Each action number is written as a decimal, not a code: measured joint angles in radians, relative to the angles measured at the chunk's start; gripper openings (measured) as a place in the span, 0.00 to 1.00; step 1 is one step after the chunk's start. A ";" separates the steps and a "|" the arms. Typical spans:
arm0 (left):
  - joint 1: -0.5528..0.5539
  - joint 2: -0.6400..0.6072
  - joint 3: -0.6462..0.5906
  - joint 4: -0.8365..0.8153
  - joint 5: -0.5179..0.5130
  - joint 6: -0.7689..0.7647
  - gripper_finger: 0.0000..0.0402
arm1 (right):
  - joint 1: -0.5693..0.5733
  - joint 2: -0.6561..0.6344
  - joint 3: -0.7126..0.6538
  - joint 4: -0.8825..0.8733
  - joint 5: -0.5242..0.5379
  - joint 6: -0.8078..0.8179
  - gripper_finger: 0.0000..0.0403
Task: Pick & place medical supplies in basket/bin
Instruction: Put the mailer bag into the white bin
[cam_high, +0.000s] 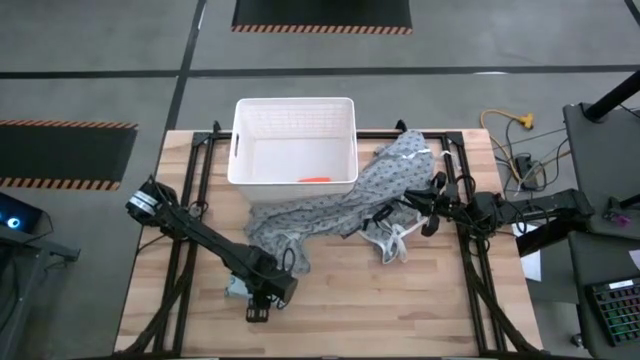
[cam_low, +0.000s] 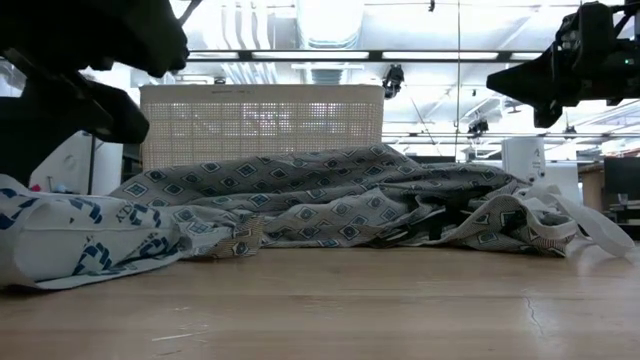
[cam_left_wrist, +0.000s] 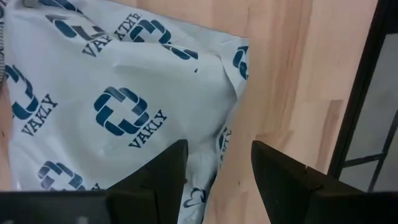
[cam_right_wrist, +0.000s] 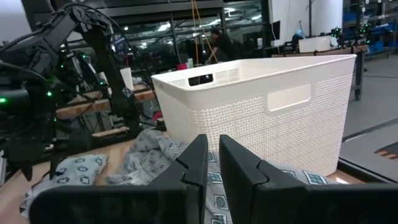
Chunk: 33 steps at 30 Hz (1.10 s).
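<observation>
Jaws of left gripper (cam_left_wrist: 217, 171) open, empty, over printed soft packet (cam_left_wrist: 118, 99) at tabletop's near left. Right gripper (cam_right_wrist: 212, 163) jaws nearly closed, empty, above gown (cam_high: 340, 205) right of bin (cam_high: 294, 120).

On the one wooden table (cam_high: 420, 300) there are one white bin (cam_high: 294, 140) holding one orange item (cam_high: 316, 179), one grey patterned gown (cam_high: 340, 205) with white ties, one pale printed packet (cam_left_wrist: 106, 106), and two dark robot arms.

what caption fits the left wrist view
Open left gripper poised over a white packet printed with blue logos on the wooden table.
</observation>
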 joint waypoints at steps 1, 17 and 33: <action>0.000 0.000 0.006 -0.009 0.000 -0.003 0.41 | 0.000 0.000 0.000 0.000 0.000 0.000 0.08; -0.027 -0.003 0.086 -0.125 -0.039 -0.025 0.40 | 0.000 0.000 0.000 0.000 0.001 0.000 0.08; -0.051 -0.011 -0.070 0.029 -0.097 -0.071 0.40 | 0.000 0.000 0.000 0.000 0.001 0.004 0.08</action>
